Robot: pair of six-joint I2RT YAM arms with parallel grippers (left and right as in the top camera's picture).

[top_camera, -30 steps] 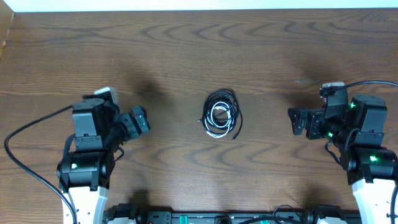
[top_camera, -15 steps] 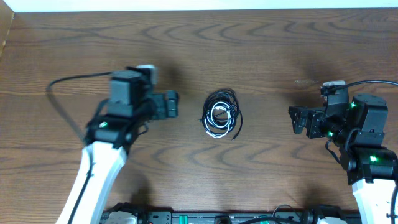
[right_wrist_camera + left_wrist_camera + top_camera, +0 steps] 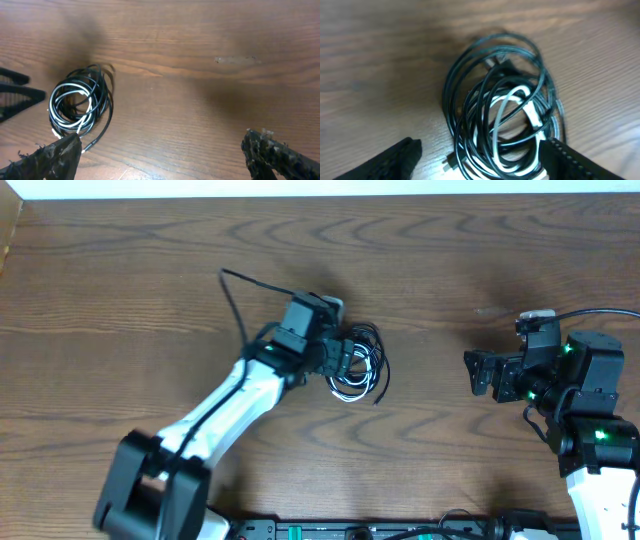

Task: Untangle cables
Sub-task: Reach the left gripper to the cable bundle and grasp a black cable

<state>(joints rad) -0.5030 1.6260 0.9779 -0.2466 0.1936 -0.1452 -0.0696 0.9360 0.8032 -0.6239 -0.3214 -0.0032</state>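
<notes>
The step in hand looks like the opening grasp: nothing is pulled free yet. The bundle of thin cables (image 3: 352, 363), several black cords and one white cable (image 3: 520, 95) wound together into a small flat coil, lies near the middle of the dark wooden table (image 3: 150, 260). A loose black tail (image 3: 381, 385) runs out of the coil toward 5 o'clock.

The left gripper (image 3: 338, 358) sits at the coil's 9 o'clock edge. In the left wrist view its black fingers (image 3: 395, 160) stand wide apart, one on each side of the coil, with nothing pinched between them. Whether either tip touches a cord cannot be told. The right gripper (image 3: 478, 375) hangs well apart at the coil's 3 o'clock, its fingers (image 3: 55, 155) spread fully and empty.

The next move probably calls for the left jaws to close on only a few strands rather than the whole coil. The right arm would then need to come in and take another cord, perhaps the loose tail, so the loops can be drawn apart.
</notes>
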